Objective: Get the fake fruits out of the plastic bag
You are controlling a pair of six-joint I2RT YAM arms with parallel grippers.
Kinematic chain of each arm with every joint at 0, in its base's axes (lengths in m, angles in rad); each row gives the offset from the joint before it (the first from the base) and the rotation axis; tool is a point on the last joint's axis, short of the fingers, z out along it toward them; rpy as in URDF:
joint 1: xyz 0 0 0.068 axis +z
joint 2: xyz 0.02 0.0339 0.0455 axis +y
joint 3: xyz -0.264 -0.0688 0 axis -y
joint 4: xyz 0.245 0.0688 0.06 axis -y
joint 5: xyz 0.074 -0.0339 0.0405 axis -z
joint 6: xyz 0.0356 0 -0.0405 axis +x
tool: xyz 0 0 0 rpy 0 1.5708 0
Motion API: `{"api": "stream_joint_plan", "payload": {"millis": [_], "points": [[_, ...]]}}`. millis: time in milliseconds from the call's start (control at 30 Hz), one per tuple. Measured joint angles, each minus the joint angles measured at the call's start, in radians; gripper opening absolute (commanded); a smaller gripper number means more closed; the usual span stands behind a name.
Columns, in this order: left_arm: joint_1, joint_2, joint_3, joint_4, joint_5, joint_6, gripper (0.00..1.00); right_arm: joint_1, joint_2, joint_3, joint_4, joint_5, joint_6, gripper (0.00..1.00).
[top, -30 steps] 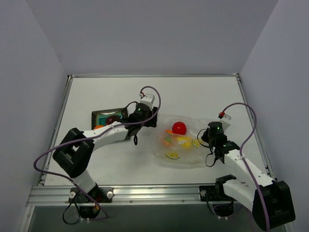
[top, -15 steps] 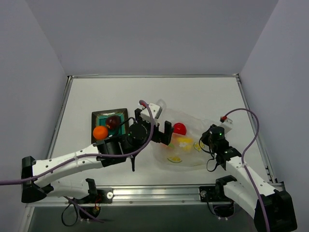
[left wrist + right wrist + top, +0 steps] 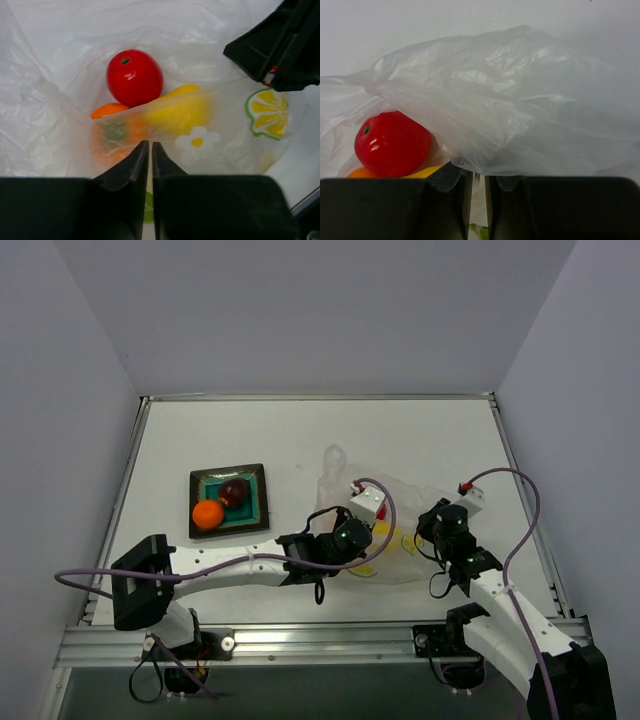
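The teal plate (image 3: 248, 516) on the left already carries an orange ball (image 3: 208, 514) and a dark red fruit (image 3: 234, 491); they are at risk only if the long left arm sweeps back low across them. The left gripper (image 3: 150, 150) is all but closed, with a thin slit between its tips; it seems to pinch the near film of the plastic bag (image 3: 45, 115), though the hold itself is hard to make out. The bag lies on the table (image 3: 400, 435) right of centre, between the two grippers, with a red fruit (image 3: 134, 77), a yellow fruit (image 3: 180, 107) and an orange piece (image 3: 107, 110) inside. If the grippers pull apart too hard, the thin film may tear or slip from one pinch, and the mouth would sag shut over the fruits; if the bag is tipped, the round red fruit could roll away across the table. The right gripper (image 3: 476, 182) is nearly shut too, with a fold of film caught between its tips.

A second ago the left gripper was at the bag's left edge; half a second ago it hung wide open between plate and bag; now it is at the bag and closed. The red fruit, plain from above then, is mostly hidden under the left wrist; a flap of film stands up at the bag's far left corner that was not raised at first; the right gripper has barely shifted.
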Motion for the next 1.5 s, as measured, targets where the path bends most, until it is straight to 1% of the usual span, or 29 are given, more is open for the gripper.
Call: {"api": "stream_joint_plan", "payload": {"millis": [167, 400, 467, 633, 733, 767, 800, 867, 900, 933, 1033, 1167, 1233, 1267, 1333, 1367, 1433, 1500], "points": [[0.039, -0.007, -0.139, 0.057, 0.0, -0.077, 0.02, 0.0, -0.021, -0.009, 0.0, -0.003, 0.006, 0.11], [0.0, -0.006, -0.401, 0.121, 0.022, -0.203, 0.02, 0.0, -0.03, -0.013, 0.0, -0.019, 0.016, 0.11], [-0.002, -0.005, -0.424, 0.122, 0.023, -0.21, 0.02, 0.0, -0.036, -0.016, -0.002, -0.029, 0.017, 0.11], [-0.003, -0.018, -0.401, 0.156, 0.015, -0.19, 0.03, 0.007, -0.046, -0.016, -0.005, -0.045, 0.019, 0.11], [-0.01, -0.064, -0.36, 0.153, 0.022, -0.172, 0.16, 0.007, -0.045, -0.016, -0.005, -0.047, 0.019, 0.11], [-0.014, -0.087, -0.342, 0.15, 0.027, -0.168, 0.21, 0.007, -0.043, -0.016, -0.004, -0.048, 0.019, 0.11], [-0.017, -0.112, -0.323, 0.15, 0.034, -0.162, 0.32, 0.009, -0.039, -0.016, -0.004, -0.048, 0.019, 0.11], [-0.025, -0.165, -0.286, 0.15, 0.058, -0.158, 0.38, 0.013, -0.031, -0.016, -0.005, -0.048, 0.019, 0.11], [-0.03, -0.192, -0.264, 0.147, 0.074, -0.157, 0.45, 0.013, -0.029, -0.016, -0.005, -0.048, 0.019, 0.11], [-0.034, -0.21, -0.243, 0.145, 0.09, -0.153, 0.47, 0.013, -0.029, -0.016, -0.005, -0.047, 0.019, 0.11], [-0.056, -0.225, -0.169, 0.118, 0.123, -0.145, 0.49, 0.013, -0.032, -0.016, -0.005, -0.047, 0.021, 0.11], [-0.104, -0.16, -0.052, 0.078, 0.15, -0.121, 0.49, 0.016, -0.05, -0.016, -0.015, -0.047, 0.032, 0.12], [-0.117, -0.119, -0.021, 0.077, 0.153, -0.111, 0.48, 0.02, -0.067, -0.018, -0.025, -0.047, 0.043, 0.21], [-0.119, -0.097, -0.011, 0.078, 0.149, -0.106, 0.48, 0.02, -0.076, -0.02, -0.029, -0.047, 0.045, 0.32], [-0.109, -0.047, 0.005, 0.079, 0.135, -0.099, 0.48, 0.023, -0.098, -0.021, -0.043, -0.045, 0.051, 0.43], [-0.1, -0.019, 0.011, 0.085, 0.131, -0.096, 0.48, 0.026, -0.111, -0.021, -0.052, -0.044, 0.055, 0.53], [-0.07, 0.034, 0.015, 0.098, 0.119, -0.091, 0.48, 0.026, -0.143, -0.02, -0.076, -0.042, 0.059, 0.59], [-0.034, 0.075, 0.015, 0.106, 0.108, -0.087, 0.48, 0.027, -0.177, -0.009, -0.119, -0.039, 0.061, 0.6]]}}
